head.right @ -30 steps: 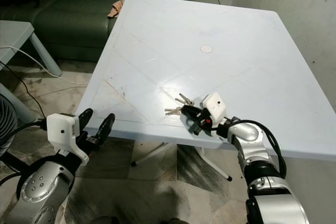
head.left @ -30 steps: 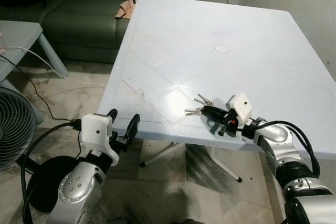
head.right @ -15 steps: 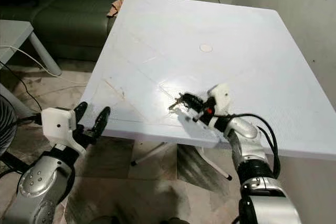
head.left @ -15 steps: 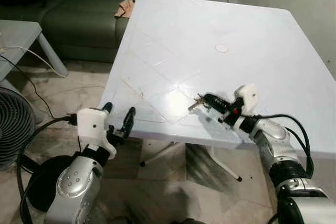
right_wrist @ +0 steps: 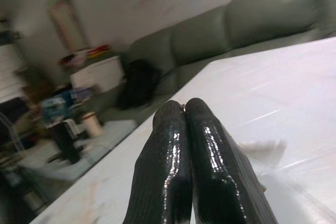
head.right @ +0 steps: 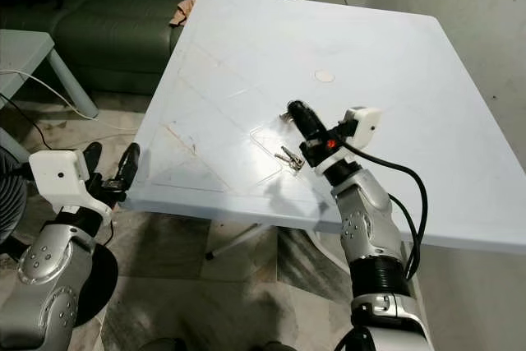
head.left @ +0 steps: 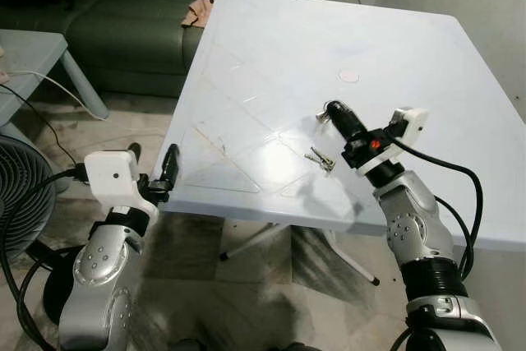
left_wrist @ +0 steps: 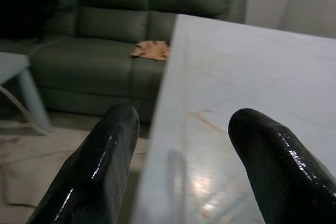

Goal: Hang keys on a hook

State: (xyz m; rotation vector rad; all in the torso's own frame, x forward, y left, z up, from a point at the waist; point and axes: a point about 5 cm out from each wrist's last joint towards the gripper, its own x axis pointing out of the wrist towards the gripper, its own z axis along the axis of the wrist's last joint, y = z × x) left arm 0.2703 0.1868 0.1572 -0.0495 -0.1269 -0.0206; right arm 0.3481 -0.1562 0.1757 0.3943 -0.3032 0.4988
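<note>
i see the keys (head.left: 320, 159) hanging over the white desk (head.left: 271, 55), just below my raised right gripper (head.left: 332, 110), jaws pressed together on their ring. left gripper (head.left: 153, 172) waits wide apart at the desk edge. risk: carrying on toward a hook empty-handed.

Head stereo pair: looking forward and steeply down from above the near edge of the white table (head.left: 271, 39); nearly identical framing, offset sideways, sharing table top, green sofa (head.left: 148, 6) at far left, and tiled floor (head.left: 246, 293). Left wrist view: close, looking along the left gripper (left_wrist: 184, 166) from beside the table's near-left corner toward the sofa. Right wrist view: very close, low above the table top, looking along the right gripper (right_wrist: 185, 109) leftward across the table toward the sofa and cluttered room beyond.
</note>
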